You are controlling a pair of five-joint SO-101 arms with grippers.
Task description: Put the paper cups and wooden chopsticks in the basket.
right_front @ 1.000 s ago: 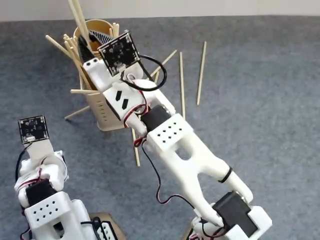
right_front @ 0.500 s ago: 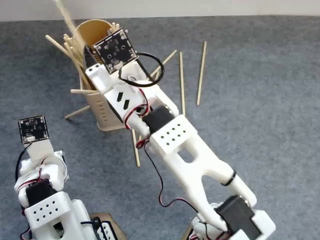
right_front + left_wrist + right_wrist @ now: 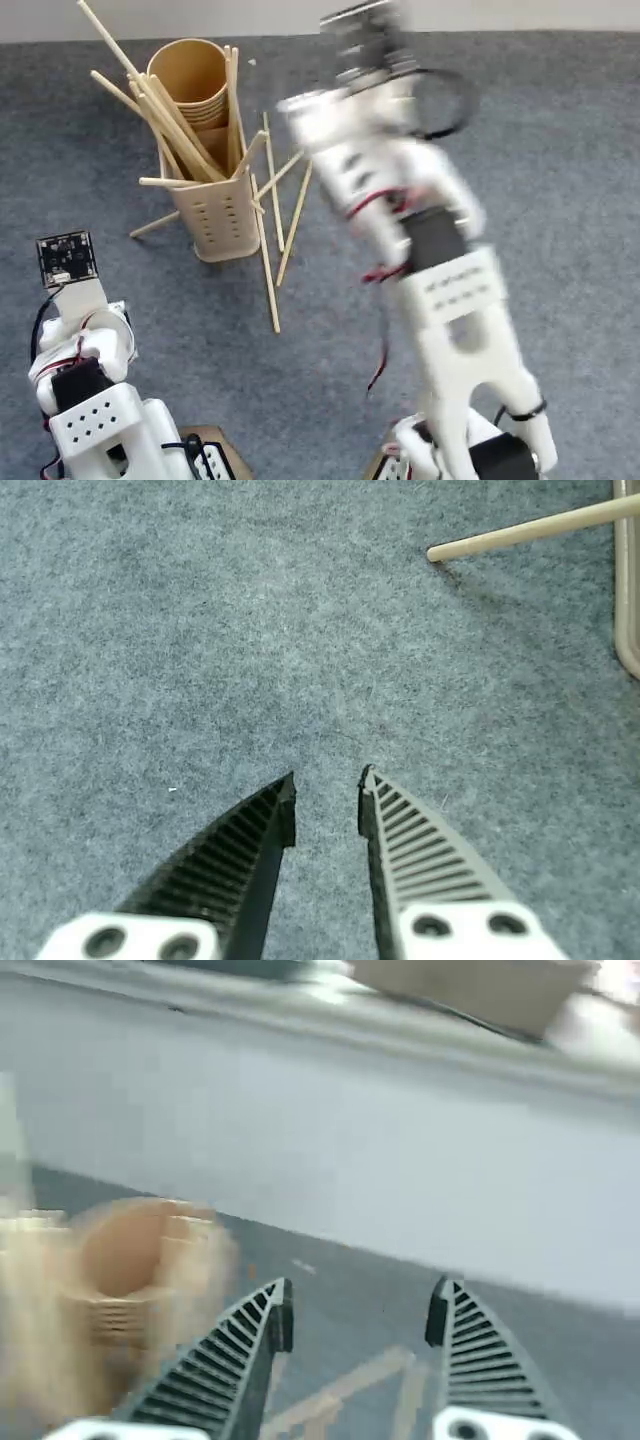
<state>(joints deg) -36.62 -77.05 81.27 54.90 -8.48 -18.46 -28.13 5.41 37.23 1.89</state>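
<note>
Over at 10 o'clock on the grey carpet (image 3: 560,200) stands the beige perforated plastic basket (image 3: 222,218). The stack of brown paper cups (image 3: 188,78) is nested inside it, and a sheaf of pale wooden chopsticks (image 3: 172,118) bristles out of the top. Cups are home, then!

What's left is the loose wooden chopsticks (image 3: 268,270), fanned flat on the carpet from 3 to 5 o'clock of the basket. I count 4, though where they cross it is hard to be sure. There is 1 more stray stick (image 3: 150,227) poking out at the basket's 8 o'clock.

The right gripper (image 3: 360,1300) is spread wide, with nothing between its ribbed jaws. Its white right arm (image 3: 440,270) stretches from 5 o'clock up towards 12. The left gripper (image 3: 328,785) is parted only a little and is empty too, hanging over bare carpet at 7 o'clock.

Now, the handling. These sticks look feather-light, stiff and thin, and they lie flat, so they will likely roll or pivot if nudged. The best hold is across the shaft near the middle, jaws straddling 1 stick only, so it lifts level. The carpet's give should let the tips get under it. The loaded basket looks top-heavy, so drop each stick in without bumping the sheaf.
</note>
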